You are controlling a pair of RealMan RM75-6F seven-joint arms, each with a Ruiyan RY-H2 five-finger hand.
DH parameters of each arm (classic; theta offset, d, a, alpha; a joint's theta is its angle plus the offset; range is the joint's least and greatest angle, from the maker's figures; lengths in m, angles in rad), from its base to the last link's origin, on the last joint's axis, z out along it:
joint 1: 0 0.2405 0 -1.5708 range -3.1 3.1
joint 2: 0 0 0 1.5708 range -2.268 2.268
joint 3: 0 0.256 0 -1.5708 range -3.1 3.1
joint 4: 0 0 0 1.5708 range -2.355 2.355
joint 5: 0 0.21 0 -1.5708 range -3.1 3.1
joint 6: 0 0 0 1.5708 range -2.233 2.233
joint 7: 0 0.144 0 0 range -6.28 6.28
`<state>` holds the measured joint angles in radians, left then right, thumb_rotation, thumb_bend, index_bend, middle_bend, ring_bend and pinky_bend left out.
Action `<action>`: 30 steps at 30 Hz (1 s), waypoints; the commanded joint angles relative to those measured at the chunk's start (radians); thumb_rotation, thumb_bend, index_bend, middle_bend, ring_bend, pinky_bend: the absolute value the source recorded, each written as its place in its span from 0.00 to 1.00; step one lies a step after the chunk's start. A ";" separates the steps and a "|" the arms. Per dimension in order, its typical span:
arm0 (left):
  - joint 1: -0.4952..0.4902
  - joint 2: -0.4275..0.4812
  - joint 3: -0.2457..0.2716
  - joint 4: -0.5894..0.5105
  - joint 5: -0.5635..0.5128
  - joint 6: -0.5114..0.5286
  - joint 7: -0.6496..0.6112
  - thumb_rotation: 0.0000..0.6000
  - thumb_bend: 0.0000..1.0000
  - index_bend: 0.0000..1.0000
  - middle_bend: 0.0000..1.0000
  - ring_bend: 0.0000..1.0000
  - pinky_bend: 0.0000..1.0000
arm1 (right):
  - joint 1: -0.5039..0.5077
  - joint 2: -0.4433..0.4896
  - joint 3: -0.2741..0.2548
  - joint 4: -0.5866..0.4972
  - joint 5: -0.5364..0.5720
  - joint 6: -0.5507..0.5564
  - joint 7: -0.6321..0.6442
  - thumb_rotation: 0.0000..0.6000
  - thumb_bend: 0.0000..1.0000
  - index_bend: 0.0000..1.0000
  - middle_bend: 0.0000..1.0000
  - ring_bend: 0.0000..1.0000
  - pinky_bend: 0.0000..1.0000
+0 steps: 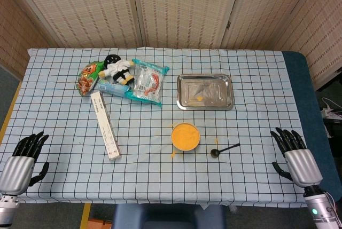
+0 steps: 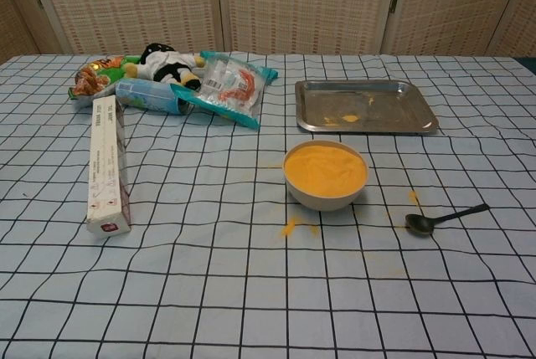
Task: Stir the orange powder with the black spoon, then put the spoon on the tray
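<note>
My left hand (image 1: 24, 157) and right hand (image 1: 296, 154): fingers apart, empty; black spoon (image 2: 442, 219) lying unheld beside the bowl of orange powder (image 2: 326, 170); tray (image 2: 419, 115) without spoon; stirring apparently pending.

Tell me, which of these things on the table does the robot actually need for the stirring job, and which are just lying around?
Needed for the job:
- black spoon, lying on the cloth right of the bowl
- bowl of orange powder
- metal tray, behind the bowl

Just lying about:
- long white box
- snack packets
- plush toy
- blue tube

Both hands hold nothing.
</note>
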<state>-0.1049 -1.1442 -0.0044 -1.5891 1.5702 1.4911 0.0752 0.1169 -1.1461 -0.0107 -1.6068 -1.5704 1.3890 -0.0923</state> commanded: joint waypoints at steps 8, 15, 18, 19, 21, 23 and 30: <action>0.003 0.015 0.001 -0.010 0.000 0.002 -0.022 1.00 0.45 0.00 0.00 0.00 0.08 | 0.106 -0.018 0.013 -0.018 -0.033 -0.134 -0.052 1.00 0.24 0.08 0.00 0.00 0.00; 0.001 0.020 0.006 -0.010 0.008 -0.001 -0.039 1.00 0.45 0.00 0.00 0.00 0.08 | 0.253 -0.091 0.046 0.023 -0.031 -0.319 -0.048 1.00 0.24 0.36 0.00 0.00 0.00; 0.000 0.022 0.005 -0.010 0.005 -0.005 -0.044 1.00 0.45 0.00 0.00 0.00 0.08 | 0.296 -0.145 0.050 0.070 -0.032 -0.365 -0.037 1.00 0.24 0.42 0.00 0.00 0.00; 0.000 0.023 0.005 -0.010 0.003 -0.007 -0.045 1.00 0.45 0.00 0.00 0.00 0.08 | 0.306 -0.162 0.050 0.086 -0.031 -0.375 -0.034 1.00 0.24 0.43 0.00 0.00 0.00; -0.002 0.024 0.005 -0.009 -0.002 -0.016 -0.050 1.00 0.45 0.00 0.00 0.00 0.08 | 0.323 -0.202 0.052 0.124 -0.028 -0.387 -0.027 1.00 0.24 0.43 0.00 0.00 0.00; -0.005 0.026 0.006 -0.011 -0.007 -0.026 -0.058 1.00 0.45 0.00 0.00 0.00 0.08 | 0.332 -0.232 0.050 0.155 -0.023 -0.395 -0.024 1.00 0.24 0.43 0.00 0.00 0.00; -0.010 0.030 0.004 -0.007 -0.019 -0.040 -0.072 1.00 0.45 0.00 0.00 0.00 0.08 | 0.358 -0.310 0.037 0.241 0.006 -0.431 -0.031 1.00 0.25 0.44 0.00 0.00 0.00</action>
<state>-0.1145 -1.1141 -0.0001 -1.5963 1.5518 1.4515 0.0037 0.4682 -1.4459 0.0295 -1.3764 -1.5712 0.9657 -0.1206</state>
